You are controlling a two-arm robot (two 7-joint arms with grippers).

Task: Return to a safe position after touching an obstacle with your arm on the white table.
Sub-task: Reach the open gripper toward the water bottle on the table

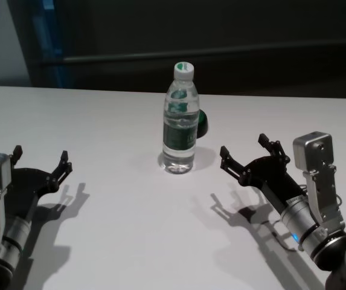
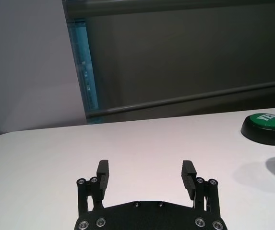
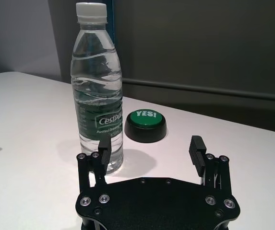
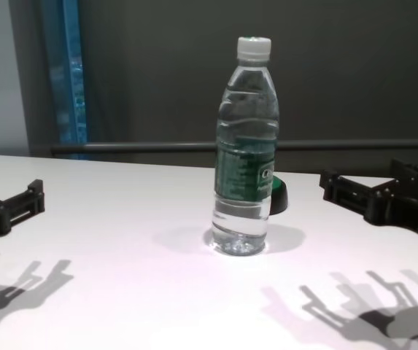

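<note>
Both claws, left claw lower left & right claw lower right, gape empty over tabletop, clear of upright bottle at center; we're apparently retreating, next pull back w/o clipping it.

1. A low round green button marked "YES!" in white sits on a black base
2. A dark wall runs behind, with a horizontal grey rail along it
3. A vertical blue strip stands at the wall's left side, beside a pale grey panel
</note>
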